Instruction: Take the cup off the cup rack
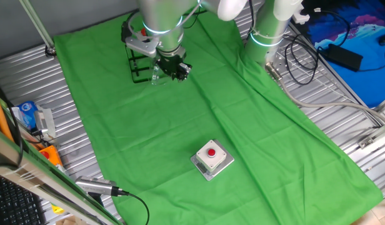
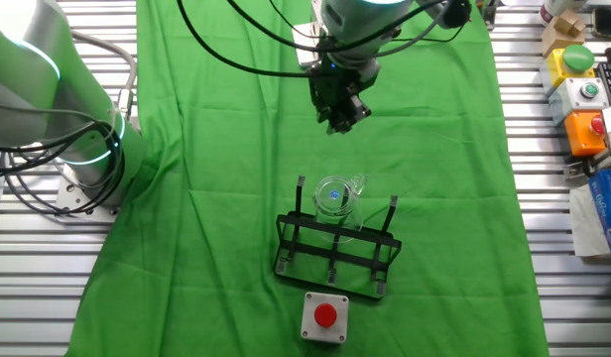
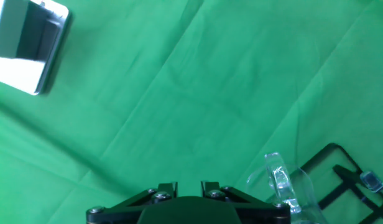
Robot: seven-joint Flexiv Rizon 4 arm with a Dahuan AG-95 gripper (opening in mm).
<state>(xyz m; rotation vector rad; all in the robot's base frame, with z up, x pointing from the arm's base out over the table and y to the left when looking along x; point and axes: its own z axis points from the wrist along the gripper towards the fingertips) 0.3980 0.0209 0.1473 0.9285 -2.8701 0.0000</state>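
Observation:
The clear glass cup [image 2: 334, 197] sits on the black wire cup rack [image 2: 335, 260], at its far side between two upright pegs. In the one fixed view the cup [image 1: 156, 77] is on the rack [image 1: 139, 64], just below my gripper [image 1: 174, 69]. In the other fixed view my gripper [image 2: 341, 107] hangs above the cloth, a short way beyond the cup and not touching it. In the hand view only the finger stubs show at the bottom edge of my gripper [image 3: 189, 185], apart and empty. The cup [image 3: 283, 183] and rack [image 3: 342, 178] lie at lower right.
A grey box with a red button [image 1: 212, 157] stands on the green cloth [image 1: 180, 125] toward the front; it also shows in the other fixed view [image 2: 325, 317] and the hand view [image 3: 27, 45]. A second arm's base [image 1: 269, 28] stands at the cloth's edge. Cables and boxes lie beyond the cloth.

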